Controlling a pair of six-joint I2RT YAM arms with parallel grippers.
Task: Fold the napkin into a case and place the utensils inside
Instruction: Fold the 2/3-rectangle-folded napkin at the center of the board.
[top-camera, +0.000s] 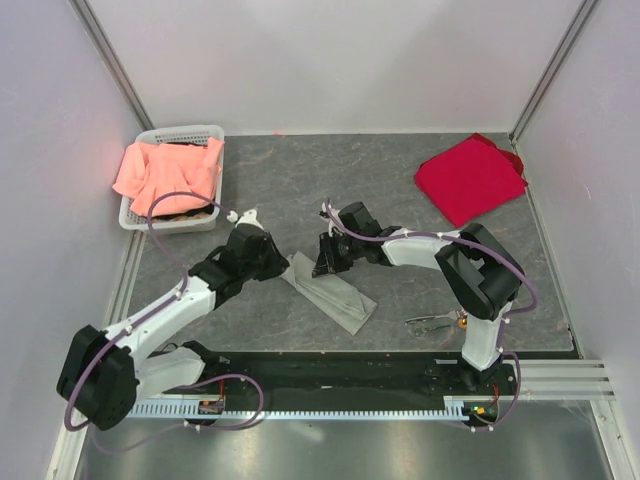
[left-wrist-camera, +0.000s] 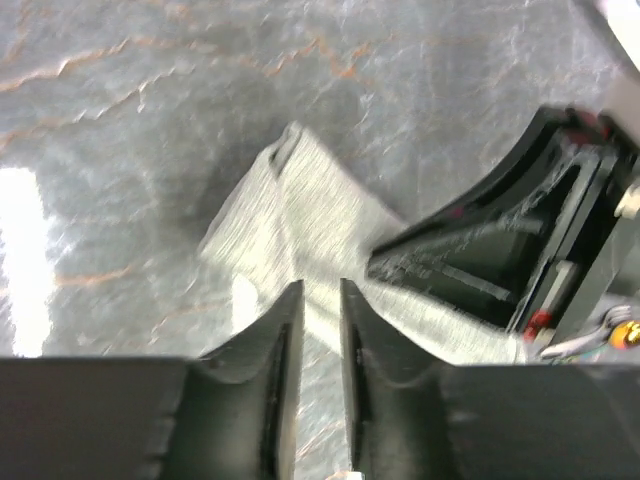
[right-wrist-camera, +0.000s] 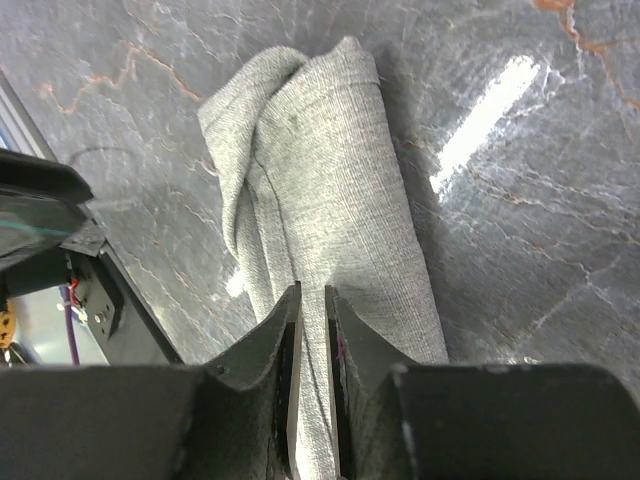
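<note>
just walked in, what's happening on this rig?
Both arms are working the grey-green napkin, already folded into a narrow strip mid-table. The left claw and right claw sit over it, jaws only slightly apart; whether either pinches cloth is unclear. The utensils lie untouched by the right arm's base, not yet inside.

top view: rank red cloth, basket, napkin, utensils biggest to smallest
1. basket and red cloth: they look about alike, so I won't rank one over the other
2. napkin
3. utensils, clearly the smallest
</note>
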